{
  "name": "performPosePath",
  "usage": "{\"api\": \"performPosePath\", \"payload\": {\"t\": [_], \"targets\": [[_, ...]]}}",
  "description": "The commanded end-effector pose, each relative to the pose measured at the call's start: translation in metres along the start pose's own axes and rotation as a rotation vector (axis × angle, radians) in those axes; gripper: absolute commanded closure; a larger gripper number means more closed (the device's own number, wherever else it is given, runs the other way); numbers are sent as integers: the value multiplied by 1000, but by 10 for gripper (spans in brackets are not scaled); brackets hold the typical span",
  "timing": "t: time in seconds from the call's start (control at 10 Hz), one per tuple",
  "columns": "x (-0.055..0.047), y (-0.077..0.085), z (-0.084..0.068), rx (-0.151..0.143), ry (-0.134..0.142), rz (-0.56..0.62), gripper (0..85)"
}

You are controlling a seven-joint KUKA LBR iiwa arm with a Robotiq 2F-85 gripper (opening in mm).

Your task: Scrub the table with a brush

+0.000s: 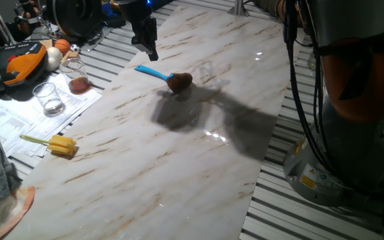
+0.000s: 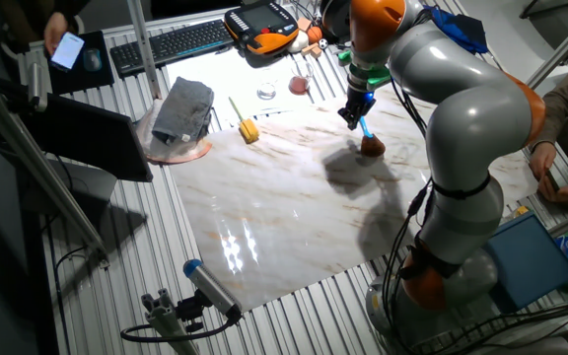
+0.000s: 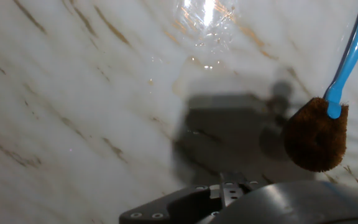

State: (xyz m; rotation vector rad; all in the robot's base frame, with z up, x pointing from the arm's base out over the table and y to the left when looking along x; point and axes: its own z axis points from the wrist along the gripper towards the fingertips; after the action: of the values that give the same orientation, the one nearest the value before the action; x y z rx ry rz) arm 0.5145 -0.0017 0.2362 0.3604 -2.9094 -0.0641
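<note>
Long glossy white marble-patterned worktop (image 1: 145,160) with tan-brown streaks fills most of the scene, laid over a striped black-and-white grating (image 1: 112,57). Big orange-and-grey robot arm (image 2: 442,89) leans over the worktop from its base at the right edge, throwing a dark shadow on the slab just past the brush.

Clutter sits off to one side, well apart from the work zone: grey folded cloth (image 2: 183,108), clear glass tumbler (image 1: 49,99), yellow sponge on a stick (image 1: 60,145) at the slab's edge. Probably parked there to keep the middle free for scrubbing.

Black two-finger hand (image 1: 153,55) hangs above the worktop, high up and nearer the head of the brush than its handle end, not touching it as far as I can see. Fingers point down. How wide it is spread I cannot tell: the fixed views show it dark and small, and the hand view shows only a bit of its body at the bottom edge. It holds nothing.

Small brush with a thin bright-blue handle and round reddish-brown head (image 1: 169,76) lies flat on the worktop near its middle, head on the slab, handle pointing away from the hand. In the hand view it sits at the right edge, off-centre, so my guess is the hand needs to shift sideways over the handle before grasping. Scrubbing not yet begun.
</note>
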Motion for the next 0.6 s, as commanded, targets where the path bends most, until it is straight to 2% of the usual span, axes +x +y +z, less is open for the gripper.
{"api": "performPosePath", "payload": {"t": [0.0, 0.5], "targets": [[0, 0, 0, 0, 0, 6, 850], [0, 0, 0, 2, -1, 6, 850]]}}
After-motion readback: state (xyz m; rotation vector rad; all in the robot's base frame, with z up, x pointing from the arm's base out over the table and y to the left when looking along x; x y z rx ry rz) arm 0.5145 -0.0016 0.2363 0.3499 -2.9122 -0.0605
